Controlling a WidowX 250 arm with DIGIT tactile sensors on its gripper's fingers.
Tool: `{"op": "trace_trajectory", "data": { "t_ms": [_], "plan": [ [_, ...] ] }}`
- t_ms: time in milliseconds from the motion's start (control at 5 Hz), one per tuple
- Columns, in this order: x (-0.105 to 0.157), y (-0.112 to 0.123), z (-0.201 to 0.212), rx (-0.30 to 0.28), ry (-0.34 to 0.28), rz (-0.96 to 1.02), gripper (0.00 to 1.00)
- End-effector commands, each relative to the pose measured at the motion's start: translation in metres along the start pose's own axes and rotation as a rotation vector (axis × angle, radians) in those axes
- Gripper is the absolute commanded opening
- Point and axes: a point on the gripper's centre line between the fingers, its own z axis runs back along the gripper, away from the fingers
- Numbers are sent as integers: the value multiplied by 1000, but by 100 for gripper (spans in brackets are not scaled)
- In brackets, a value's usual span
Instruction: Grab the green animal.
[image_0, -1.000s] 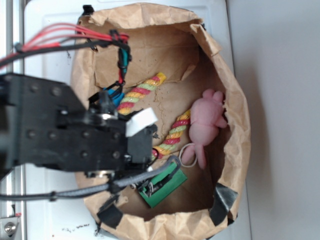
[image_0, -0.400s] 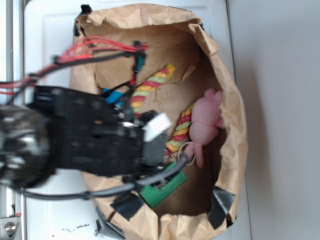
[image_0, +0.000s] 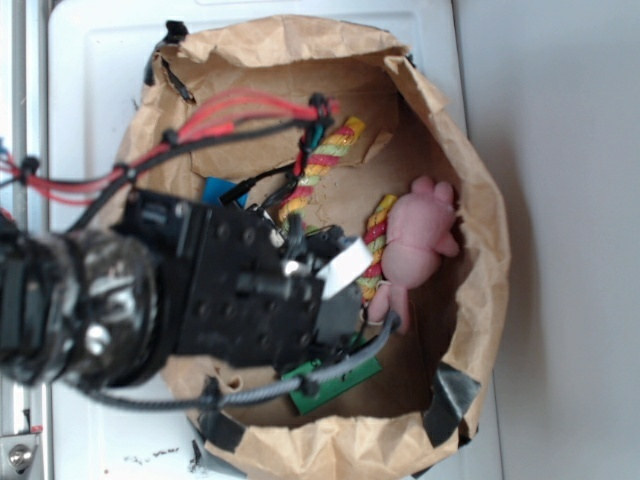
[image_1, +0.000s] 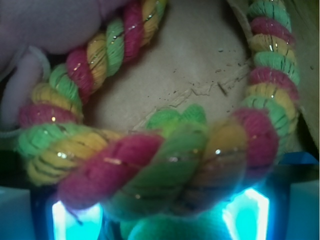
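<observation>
The fingers (image_1: 157, 220) show in the wrist view as two glowing cyan pads (image_1: 75, 222) at the bottom corners, standing apart, with a thick twisted rope (image_1: 150, 165) of red, yellow and green strands lying across the gap between them. Whether the pads press on anything cannot be told. Below the rope, between the pads at the very bottom edge, sits a rounded lime-green mass, and a small lime-green lump pokes up just behind the rope: this looks like the green animal (image_1: 176, 116), mostly hidden by the rope. Beyond the fingers the rope curves away on both sides over brown paper, and at the far left a pale pink plush toy (image_1: 50, 25) touches the rope.

In the exterior view the black arm (image_0: 200, 300) reaches into a crumpled brown paper bag (image_0: 470, 200) lying on a white worktop (image_0: 90, 100). The arm hides the fingers and the green animal here. Just past the arm lie the rope and the pink plush toy; a dark-green rectangular block (image_0: 335, 385) lies near the bag's lower edge, partly under a grey cable (image_0: 300, 385).
</observation>
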Motion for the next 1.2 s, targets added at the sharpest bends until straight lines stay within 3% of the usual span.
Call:
{"op": "trace_trajectory", "data": {
  "t_ms": [0,400,600,800,1000],
  "plan": [
    [10,-7,11,-42,-35,3,0],
    [15,0,16,-76,-38,19,0],
    [1,13,59,-132,37,3,0],
    [16,11,80,-179,74,0,0],
    [31,7,86,-187,76,-9,0]
  ]
}}
